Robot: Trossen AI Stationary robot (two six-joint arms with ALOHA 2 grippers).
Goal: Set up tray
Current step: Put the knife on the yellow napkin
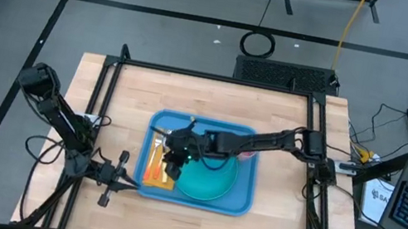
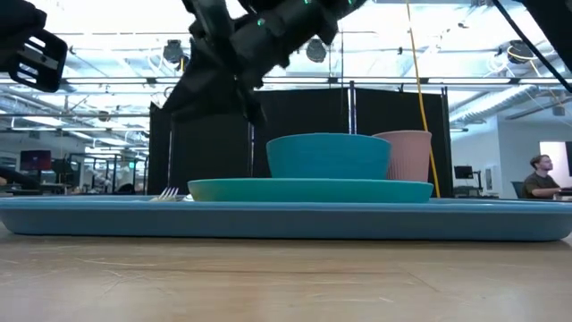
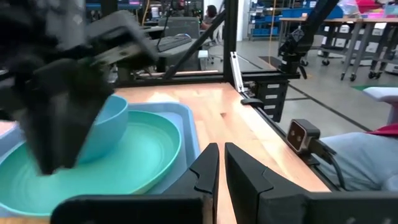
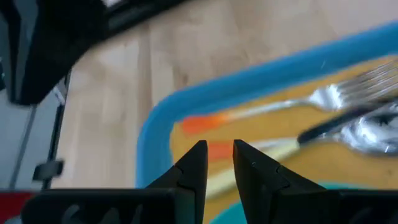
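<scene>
The light-blue tray (image 1: pixel 239 201) lies in the middle of the table. On it a teal plate (image 1: pixel 208 184) carries a blue bowl (image 2: pixel 328 155), and a pink cup (image 2: pixel 409 154) stands behind them. A yellow-orange napkin (image 4: pixel 298 121) at the tray's left end bears a fork (image 4: pixel 348 93), a spoon (image 4: pixel 367 134) and a yellow-handled piece (image 4: pixel 249 155). My right gripper (image 4: pixel 217 155) hovers above the napkin's near end, slanting down, its fingers slightly apart with nothing between them. My left gripper (image 3: pixel 220 163) waits, shut and level, beside the tray's near left corner.
Bare wooden table lies around the tray on all sides. Black frame posts (image 1: pixel 116 61) stand at the table's corners. My right arm (image 1: pixel 267 141) reaches over the tray from the right. A person (image 2: pixel 539 174) sits in the room far behind the table.
</scene>
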